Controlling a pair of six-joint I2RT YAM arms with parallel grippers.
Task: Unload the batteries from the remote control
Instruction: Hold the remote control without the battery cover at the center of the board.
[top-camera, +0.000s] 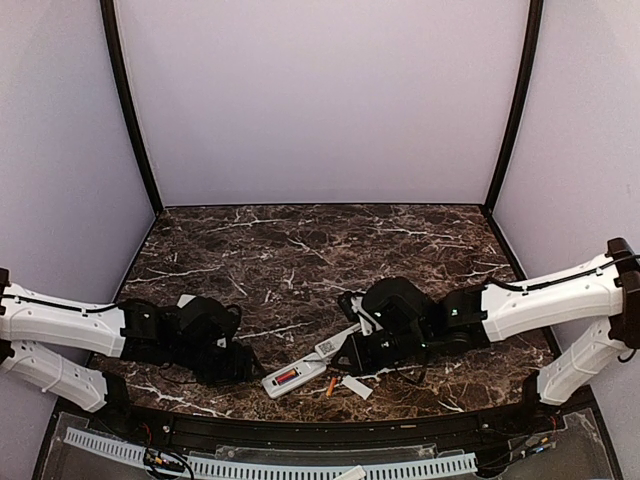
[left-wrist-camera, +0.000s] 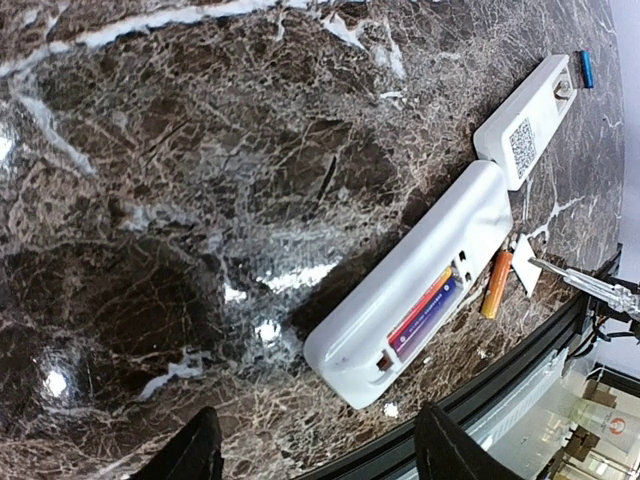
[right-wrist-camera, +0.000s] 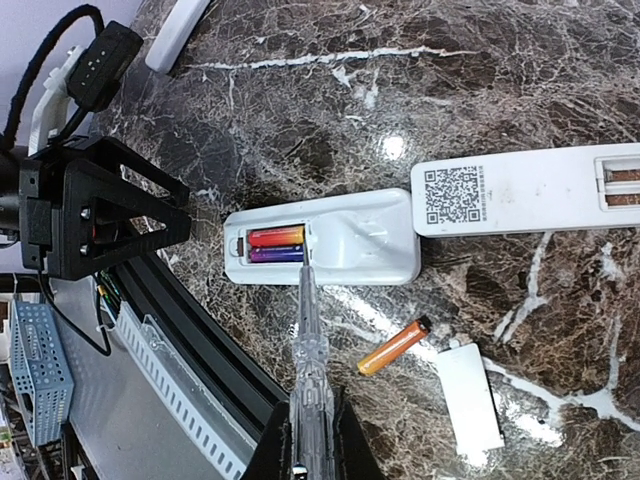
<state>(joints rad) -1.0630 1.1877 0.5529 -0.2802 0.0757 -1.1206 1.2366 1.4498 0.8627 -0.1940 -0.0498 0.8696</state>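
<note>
A white remote lies face down with its compartment open, and a red-orange and a purple battery sit in it. My right gripper is shut on a clear pointed tool, whose tip touches the compartment's end by the batteries. A loose orange battery and a small white cover lie beside the tool. My left gripper is open and empty just short of the remote's end. A blue battery lies past a second remote. From above, both grippers flank the remote.
The second white remote, with a QR label and an empty compartment, lies end to end with the first. Another white object lies behind the left arm. The table's black front rim runs close below the remote.
</note>
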